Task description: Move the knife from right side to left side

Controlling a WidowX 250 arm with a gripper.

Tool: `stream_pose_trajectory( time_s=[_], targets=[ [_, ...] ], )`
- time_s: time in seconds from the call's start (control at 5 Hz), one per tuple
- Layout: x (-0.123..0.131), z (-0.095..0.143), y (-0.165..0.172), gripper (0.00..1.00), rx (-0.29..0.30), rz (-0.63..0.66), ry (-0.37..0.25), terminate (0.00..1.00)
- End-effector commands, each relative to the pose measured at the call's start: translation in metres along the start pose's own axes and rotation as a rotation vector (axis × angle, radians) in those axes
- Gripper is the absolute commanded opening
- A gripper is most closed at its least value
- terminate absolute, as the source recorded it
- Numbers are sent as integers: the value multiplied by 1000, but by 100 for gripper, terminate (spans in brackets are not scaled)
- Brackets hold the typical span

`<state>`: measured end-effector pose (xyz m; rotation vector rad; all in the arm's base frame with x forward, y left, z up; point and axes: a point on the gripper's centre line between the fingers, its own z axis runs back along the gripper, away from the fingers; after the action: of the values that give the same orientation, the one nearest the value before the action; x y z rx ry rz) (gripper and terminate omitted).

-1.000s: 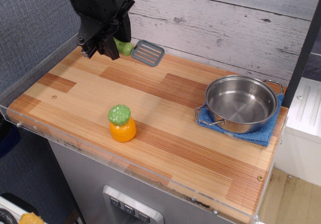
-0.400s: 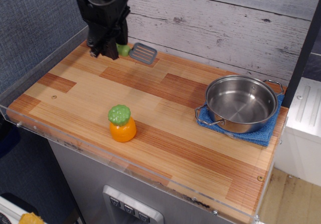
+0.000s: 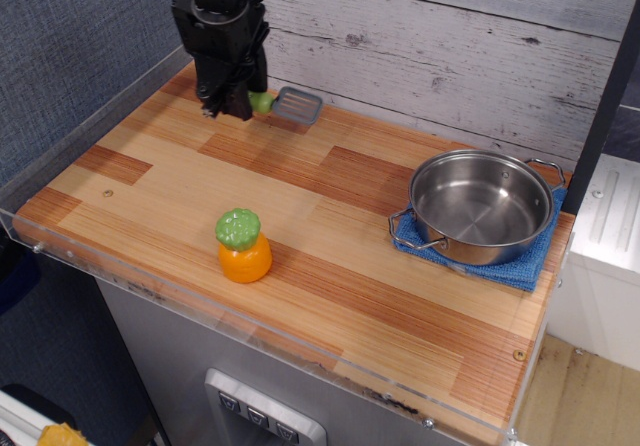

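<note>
At the counter's [image 3: 330, 216] back left, end effector [image 3: 232, 101] grips knife [image 3: 288, 105].
It has sunk lower since a moment ago; release likely next.

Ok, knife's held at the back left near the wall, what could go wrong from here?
Two risks, as I see it. The gripper holds the knife by its green handle only, with the grey head sticking out sideways, so it could pivot or slip on release. It also sits close to the plank wall, so a sideways move might knock the head against it. I cannot tell whether the knife touches the wooden counter yet.
</note>
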<state>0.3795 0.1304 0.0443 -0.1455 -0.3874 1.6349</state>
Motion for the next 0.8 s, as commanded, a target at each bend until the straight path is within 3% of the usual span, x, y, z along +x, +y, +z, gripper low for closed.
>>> stream_pose_trajectory(
  time_s=[0.0,0.2,0.4,0.6],
  targets=[
    [-1,-9,-13,0,-41,-20,9,0],
    [-5,-14,-14,0,-32,-33,22,0],
    [-6,-11,-14,100,-10,-38,74,0],
    [-6,-8,-12,100,-35,-45,77,0]
  ],
)
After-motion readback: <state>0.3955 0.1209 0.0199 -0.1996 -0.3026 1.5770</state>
